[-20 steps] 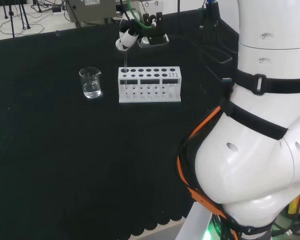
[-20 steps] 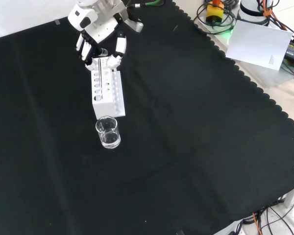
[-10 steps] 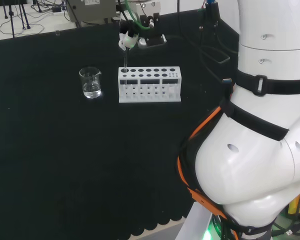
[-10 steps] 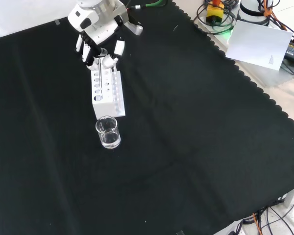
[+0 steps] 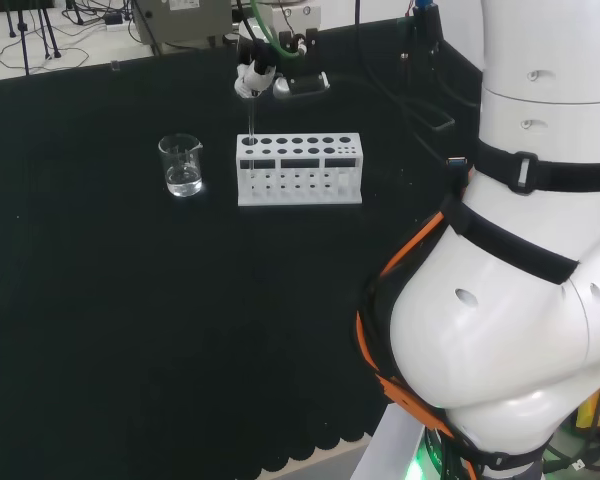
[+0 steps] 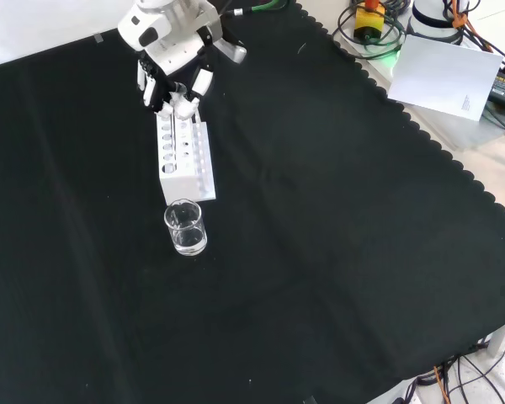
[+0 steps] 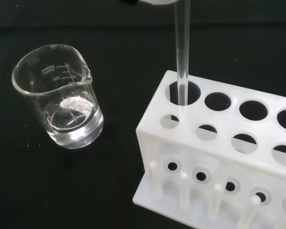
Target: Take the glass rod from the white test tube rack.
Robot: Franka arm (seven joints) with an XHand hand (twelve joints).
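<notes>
One glass rod [image 7: 182,52] stands upright with its lower end inside the corner hole of the white test tube rack [image 7: 229,157], at the end of the rack nearest to the beaker [image 7: 59,98]. The hand [image 6: 170,63] is above this end of the rack, and its fingers [image 6: 201,82] are curled around the top of the rod. The beaker stands just beside the rack on the counter [image 6: 320,252] and contains a little clear liquid.

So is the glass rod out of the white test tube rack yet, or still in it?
Still in: the glass rod enters a corner hole of the white test tube rack, with the hand above.
</notes>
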